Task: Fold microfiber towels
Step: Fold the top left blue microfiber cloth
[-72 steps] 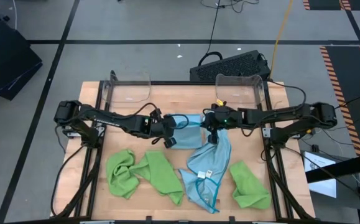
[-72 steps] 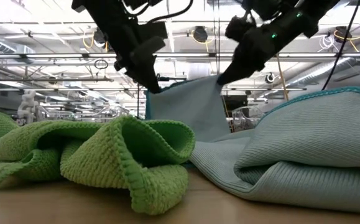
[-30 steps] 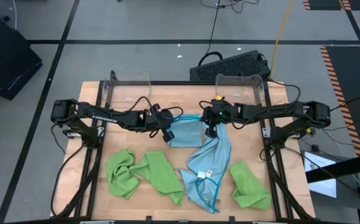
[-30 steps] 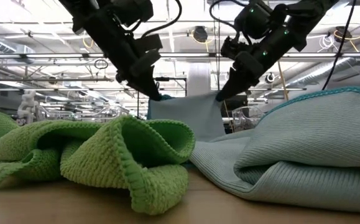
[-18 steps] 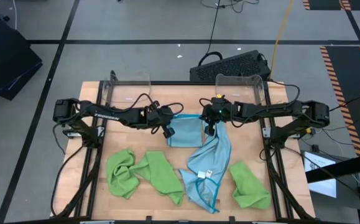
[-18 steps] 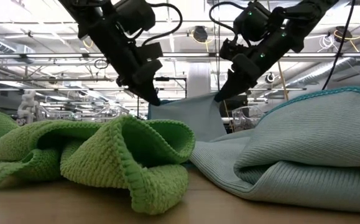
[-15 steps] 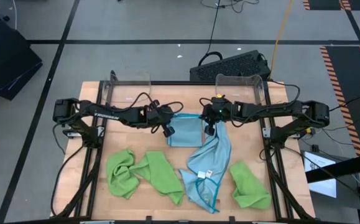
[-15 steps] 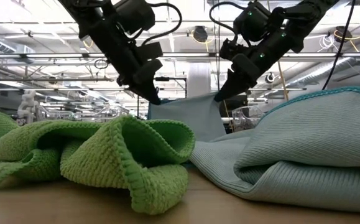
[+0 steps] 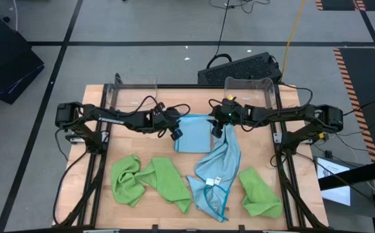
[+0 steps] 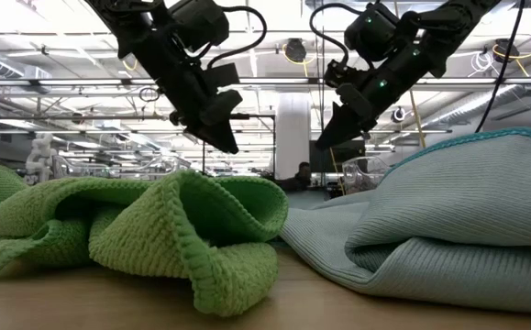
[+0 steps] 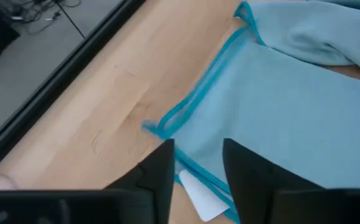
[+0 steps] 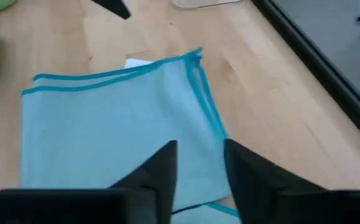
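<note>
A folded light blue towel [image 9: 193, 134] with teal edging lies flat on the wooden table, between my two grippers. My left gripper [image 9: 175, 133] stands open just above the towel's left corner [image 11: 161, 127]. My right gripper [image 9: 215, 129] stands open above its right edge [image 12: 198, 81]. Neither touches the cloth. In the low view both grippers [image 10: 226, 142] [image 10: 325, 137] hang in the air with nothing between their fingers. A second light blue towel [image 9: 214, 175] lies crumpled nearer the table's front edge.
Lime green towels lie bunched at the near left [image 9: 151, 181] and near right [image 9: 260, 196]. Two clear plastic bins [image 9: 135, 90] [image 9: 249, 89] stand along the table's far edge. Black frame rails [image 9: 96, 168] run down both sides of the table.
Both grippers have opened and let go of the folded blue towel's far corners. The towel was held raised between them and has dropped flat onto the table, out of sight in the low view. Both arms have moved a little toward the table's far edge.
</note>
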